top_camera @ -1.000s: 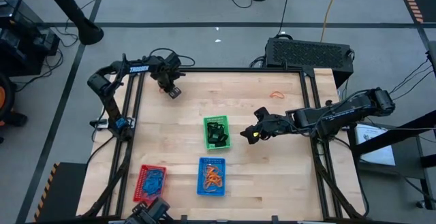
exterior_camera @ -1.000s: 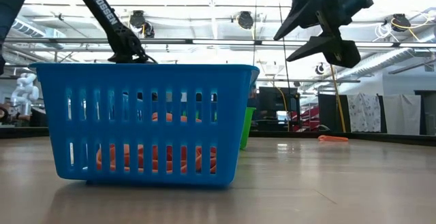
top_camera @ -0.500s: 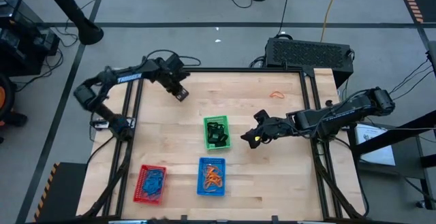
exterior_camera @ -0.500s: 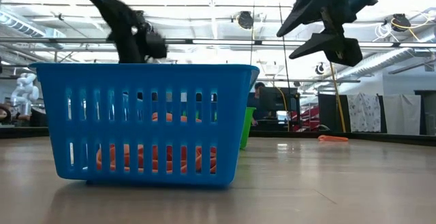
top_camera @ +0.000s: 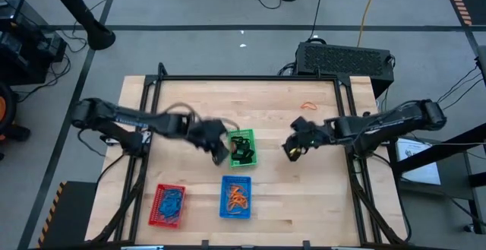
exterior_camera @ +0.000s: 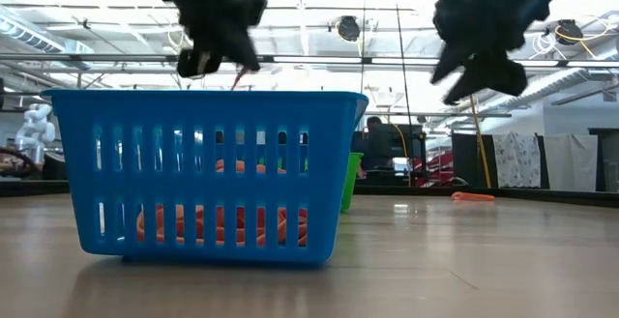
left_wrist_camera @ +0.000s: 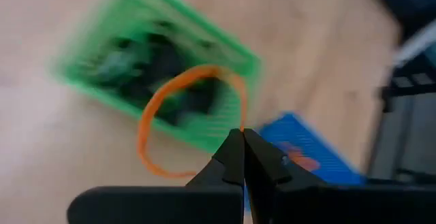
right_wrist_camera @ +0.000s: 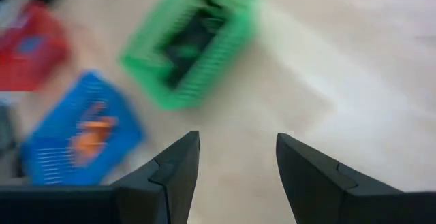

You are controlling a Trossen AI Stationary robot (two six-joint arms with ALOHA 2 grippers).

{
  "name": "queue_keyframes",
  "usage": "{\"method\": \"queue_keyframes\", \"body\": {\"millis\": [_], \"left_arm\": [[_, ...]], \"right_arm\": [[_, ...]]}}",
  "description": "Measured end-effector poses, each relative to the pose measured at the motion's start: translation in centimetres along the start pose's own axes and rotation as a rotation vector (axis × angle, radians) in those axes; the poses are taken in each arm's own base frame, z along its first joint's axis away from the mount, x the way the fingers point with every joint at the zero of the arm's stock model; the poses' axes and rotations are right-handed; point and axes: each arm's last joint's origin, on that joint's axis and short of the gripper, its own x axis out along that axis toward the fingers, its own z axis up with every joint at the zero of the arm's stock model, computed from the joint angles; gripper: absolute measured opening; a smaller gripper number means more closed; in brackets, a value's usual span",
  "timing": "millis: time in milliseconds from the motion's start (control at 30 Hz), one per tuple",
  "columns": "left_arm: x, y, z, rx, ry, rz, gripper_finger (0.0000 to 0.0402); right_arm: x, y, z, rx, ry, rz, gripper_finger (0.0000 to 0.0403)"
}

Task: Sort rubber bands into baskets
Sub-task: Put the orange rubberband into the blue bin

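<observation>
While pinching an orange rubber band (left_wrist_camera: 178, 118), left tool (left_wrist_camera: 242, 137) hangs beside green basket (top_camera: 253, 156).

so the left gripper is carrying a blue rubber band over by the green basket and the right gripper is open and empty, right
Not quite: the rubber band is orange, not blue. The left wrist view shows the left gripper shut on an orange loop, with the green basket just beyond it. The rest holds: the right gripper is open with nothing between its fingers, as its own wrist view shows.
</observation>
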Motion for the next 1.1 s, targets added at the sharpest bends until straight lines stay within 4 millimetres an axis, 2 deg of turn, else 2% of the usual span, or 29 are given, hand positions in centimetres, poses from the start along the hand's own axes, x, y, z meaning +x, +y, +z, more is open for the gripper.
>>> {"method": "queue_keyframes", "body": {"millis": [200, 433, 567, 733, 933, 1100], "left_arm": [[2.6, -5.9, -4.0, -0.125, -0.096, -0.095, 0.0000], [6.6, -9.7, -8.4, -0.293, -0.152, -0.181, 0.0000], [8.7, -10.4, -10.6, -0.374, -0.152, -0.176, 0.0000], [10.0, -10.5, -12.4, -0.436, -0.116, -0.149, 0.0000], [10.0, -10.3, -12.6, -0.436, -0.089, -0.127, 0.0007], [10.1, -10.2, -12.4, -0.427, -0.030, -0.145, 0.0050]], "right_arm": [[-1.7, -5.0, 2.0, -0.064, 0.056, -0.265, 0.0187], [-0.9, -11.2, 5.7, -0.223, 0.151, -0.480, 0.0187], [0.1, -14.3, 7.0, -0.287, 0.226, -0.542, 0.0187], [1.4, -17.5, 7.7, -0.316, 0.358, -0.548, 0.0187], [2.8, -19.6, 8.2, -0.367, 0.405, -0.554, 0.0187], [3.7, -20.6, 8.5, -0.396, 0.401, -0.554, 0.0187]]}}
